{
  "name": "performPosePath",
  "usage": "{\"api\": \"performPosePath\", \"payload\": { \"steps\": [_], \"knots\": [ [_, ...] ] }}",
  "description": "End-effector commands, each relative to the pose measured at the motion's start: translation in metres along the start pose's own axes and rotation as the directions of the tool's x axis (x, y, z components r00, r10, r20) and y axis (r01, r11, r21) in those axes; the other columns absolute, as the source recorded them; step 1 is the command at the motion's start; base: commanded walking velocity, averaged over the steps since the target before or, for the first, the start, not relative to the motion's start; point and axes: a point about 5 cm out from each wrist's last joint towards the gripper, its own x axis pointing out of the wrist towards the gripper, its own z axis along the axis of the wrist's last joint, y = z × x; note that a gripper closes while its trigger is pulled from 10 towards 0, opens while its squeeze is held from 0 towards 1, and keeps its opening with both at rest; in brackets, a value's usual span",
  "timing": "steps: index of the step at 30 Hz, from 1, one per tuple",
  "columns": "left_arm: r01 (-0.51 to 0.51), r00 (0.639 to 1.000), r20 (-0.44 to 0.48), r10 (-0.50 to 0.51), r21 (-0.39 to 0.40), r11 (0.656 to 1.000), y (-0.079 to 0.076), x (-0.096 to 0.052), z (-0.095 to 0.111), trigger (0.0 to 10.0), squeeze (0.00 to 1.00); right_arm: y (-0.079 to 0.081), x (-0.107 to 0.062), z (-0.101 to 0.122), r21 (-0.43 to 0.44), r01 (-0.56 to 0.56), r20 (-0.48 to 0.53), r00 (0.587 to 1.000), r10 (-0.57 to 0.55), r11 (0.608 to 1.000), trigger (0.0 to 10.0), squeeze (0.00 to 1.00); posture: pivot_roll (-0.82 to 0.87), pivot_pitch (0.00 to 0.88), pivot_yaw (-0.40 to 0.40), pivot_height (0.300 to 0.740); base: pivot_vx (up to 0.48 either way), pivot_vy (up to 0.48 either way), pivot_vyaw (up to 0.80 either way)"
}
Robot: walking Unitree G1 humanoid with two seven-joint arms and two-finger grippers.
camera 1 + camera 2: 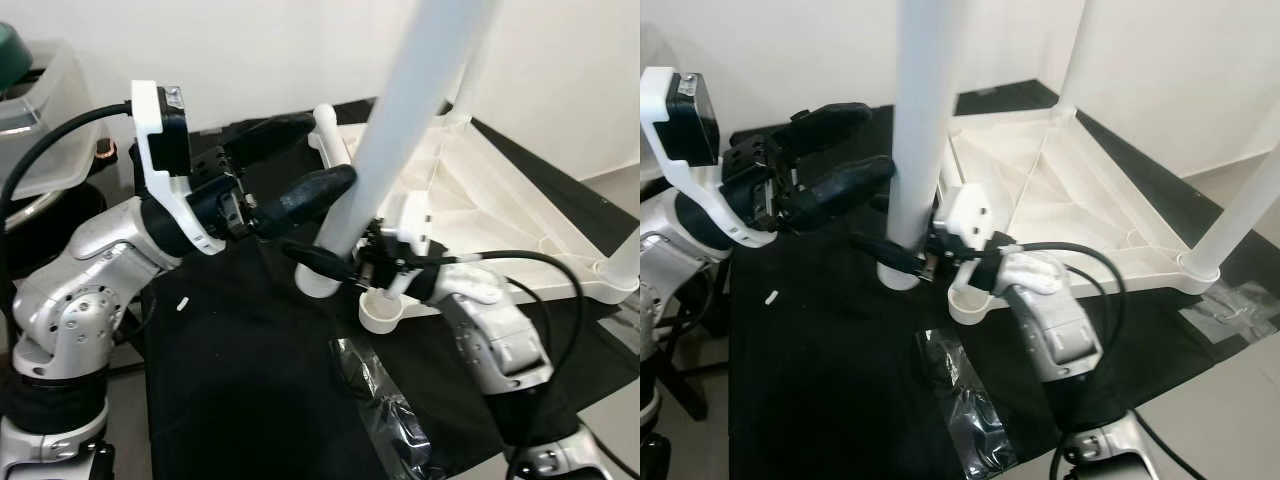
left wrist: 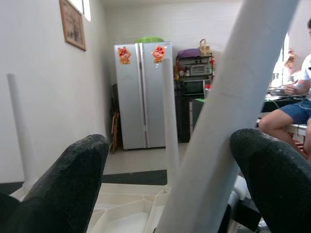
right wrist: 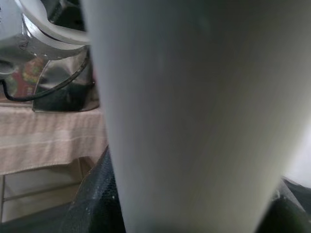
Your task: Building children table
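An upturned white tabletop lies on a black-covered bench, some legs already standing. The right gripper clamps a loose leg near an empty corner socket; left gripper fingers are spread just short of it.

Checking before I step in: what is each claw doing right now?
Left claw: open, fingers just short of the white table leg.
Right claw: shut on the white table leg, near its lower end.
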Motion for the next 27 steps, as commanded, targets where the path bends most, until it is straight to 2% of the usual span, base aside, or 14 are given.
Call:
{"api": "performPosePath", "payload": {
  "steps": [1, 7, 14, 16, 18, 20, 27],
  "knots": [
    [0.035, 0.999, -0.002, -0.035, 0.006, 0.999, -0.004, 0.005, -0.003, 10.0, 0.00, 0.000, 0.007, 0.002, 0.000, 0.013, 0.016, 1.000, -0.013, 1.000, 10.0, 0.00, -0.03, 0.048, 0.018, 0.740, 0.000, 0.000, 0.00],
    [0.028, 0.998, -0.049, -0.027, 0.015, 1.000, -0.003, 0.000, -0.014, 10.0, 0.00, -0.008, 0.008, 0.016, 0.064, 0.082, 0.125, 0.988, -0.090, 0.995, 10.0, 0.00, -0.03, 0.047, 0.020, 0.740, 0.000, 0.000, 0.00],
    [-0.001, 0.997, -0.078, 0.005, 0.050, 0.999, 0.001, -0.003, -0.019, 10.0, 0.00, -0.011, 0.007, 0.021, 0.103, 0.106, 0.155, 0.980, -0.121, 0.989, 10.0, 0.00, -0.03, 0.049, 0.019, 0.740, 0.000, 0.000, 0.00],
    [-0.003, 0.997, -0.076, 0.007, 0.063, 0.998, 0.001, -0.001, -0.019, 10.0, 0.00, -0.010, 0.007, 0.014, 0.079, 0.106, 0.091, 0.989, -0.113, 0.991, 10.0, 0.00, -0.03, 0.049, 0.018, 0.740, 0.000, 0.000, 0.00],
    [0.001, 0.995, -0.095, 0.008, 0.097, 0.995, 0.002, 0.002, -0.020, 10.0, 0.00, -0.006, 0.009, -0.001, 0.036, 0.094, -0.032, 0.995, -0.093, 0.995, 10.0, 0.00, -0.03, 0.048, 0.016, 0.740, 0.000, 0.000, 0.00],
    [-0.005, 0.994, -0.108, 0.020, 0.141, 0.990, 0.003, 0.005, -0.020, 10.0, 0.00, -0.001, 0.011, -0.009, 0.035, 0.069, -0.097, 0.993, -0.066, 0.997, 10.0, 0.00, -0.02, 0.047, 0.016, 0.740, 0.000, 0.000, 0.00],
    [0.031, 0.993, -0.116, -0.010, 0.181, 0.983, 0.003, 0.009, -0.016, 10.0, 0.00, 0.001, 0.012, -0.015, 0.075, 0.080, -0.156, 0.985, -0.068, 0.994, 10.0, 0.00, -0.02, 0.045, 0.014, 0.740, 0.000, 0.000, 0.00]
  ]
}}
